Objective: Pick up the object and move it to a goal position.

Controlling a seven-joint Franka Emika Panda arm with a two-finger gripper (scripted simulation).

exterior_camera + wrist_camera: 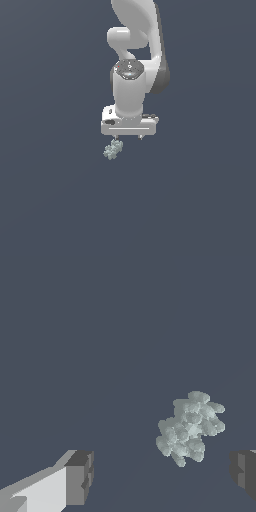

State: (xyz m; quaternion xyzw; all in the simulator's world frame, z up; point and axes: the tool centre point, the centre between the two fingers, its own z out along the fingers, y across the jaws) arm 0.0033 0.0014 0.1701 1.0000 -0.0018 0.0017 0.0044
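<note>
Flat slate-blue ground fills both views, unbroken and without markings. Against it in the exterior view the white Panda arm (131, 60) comes down from the top edge, its wrist pointing straight down and the broad hand block at its end. The gripper (128, 137) shows only two short finger stubs under that block, well apart from each other – spread, with nothing between them.

The object (113, 149) – a tiny pale grey-green knobbly cluster – sits just below the hand block, towards the exterior view's left, near the finger on that side and off the pincer's centre line. Whether it touches that finger cannot be told from here.

From the wrist view the object (191, 427) appears as a lumpy clump of small rounded nubs. One finger (80, 477) and the other finger (244, 473) stand far apart, dark pads facing inward; the clump lies beyond the tips, closer to the second finger, clear of both pads
</note>
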